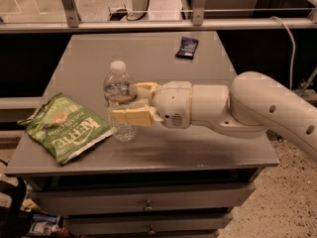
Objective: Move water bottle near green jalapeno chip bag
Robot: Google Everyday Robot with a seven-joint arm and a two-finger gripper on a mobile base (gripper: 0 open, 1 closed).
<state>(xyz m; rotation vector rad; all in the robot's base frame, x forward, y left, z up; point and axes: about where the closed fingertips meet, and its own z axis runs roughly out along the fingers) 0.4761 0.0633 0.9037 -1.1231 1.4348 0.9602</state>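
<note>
The water bottle [119, 86] stands upright on the grey table [148, 58], left of centre, with its white cap on top. The green jalapeno chip bag [67, 130] lies flat at the table's front left, its right edge just beside the bottle's base. My gripper [125, 101] reaches in from the right. Its tan fingers [132, 117] sit on either side of the bottle's lower body, closed on it. The white arm covers the table's right half.
A small dark blue-black packet [186, 47] lies at the table's back right. A metal rail [158, 26] runs behind the table. Drawers [148, 205] are below the front edge. A cable [292, 43] hangs at the right.
</note>
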